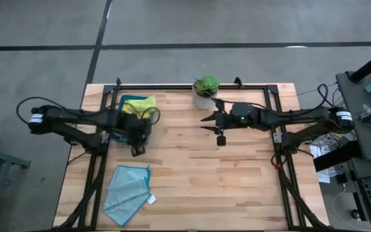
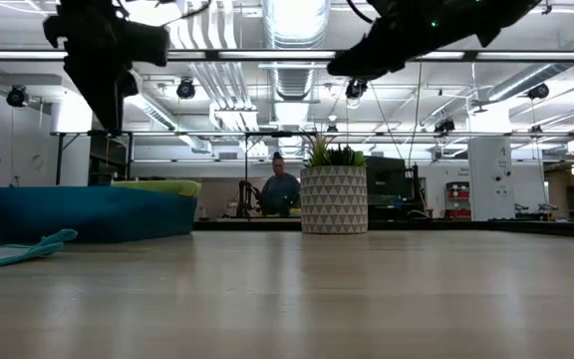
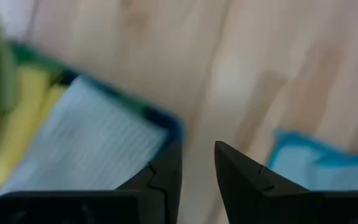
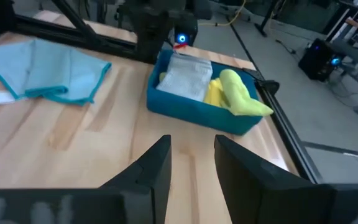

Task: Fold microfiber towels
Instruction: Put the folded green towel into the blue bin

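High view: the light teal towel (image 1: 127, 187) with its white tag (image 1: 151, 200) is seen lying loosely spread on the wooden table (image 1: 224, 180) near the front left corner, well apart from both grippers. The dark teal tray (image 1: 124, 132) sits at the back left, and a yellow towel (image 1: 139, 104), a lime green towel (image 4: 244, 93) and a pale grey towel (image 4: 185, 78) are held in it. The left gripper (image 1: 136, 149) is raised just beside the tray's near edge, its fingers (image 3: 160, 180) parted by a narrow gap and empty. The right gripper (image 1: 206, 122) is raised near a potted plant (image 1: 205, 90), fingers (image 4: 154, 168) slightly apart, nothing pinched.
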